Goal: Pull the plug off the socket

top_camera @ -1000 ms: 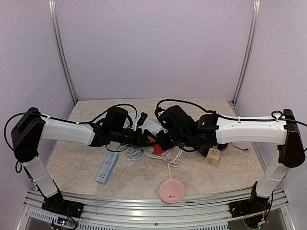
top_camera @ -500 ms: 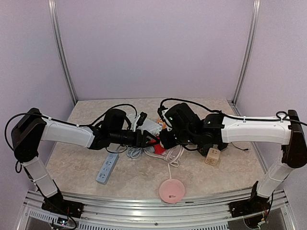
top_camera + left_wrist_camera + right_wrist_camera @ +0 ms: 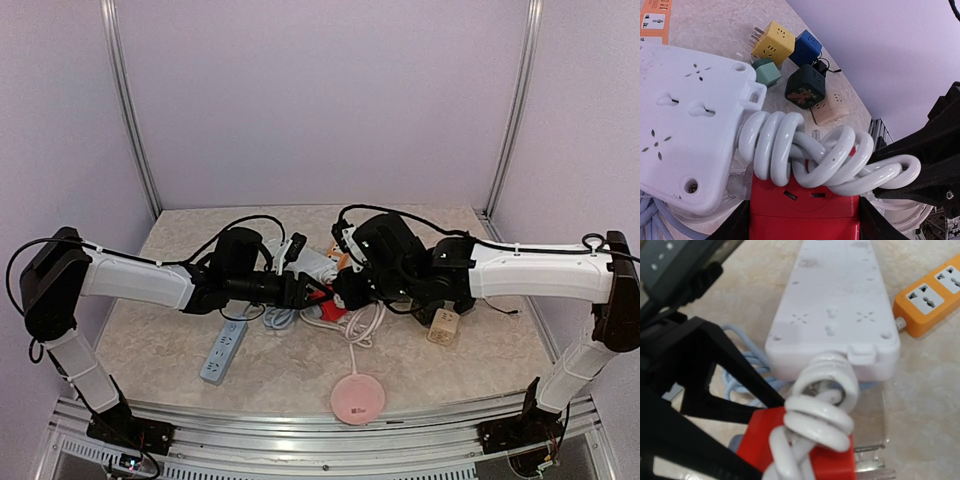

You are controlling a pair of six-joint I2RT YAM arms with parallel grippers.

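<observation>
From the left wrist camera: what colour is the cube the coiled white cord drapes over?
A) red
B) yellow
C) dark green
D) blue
A: the cube lying under the cord, held in the left pincer, is plainly red.
</observation>
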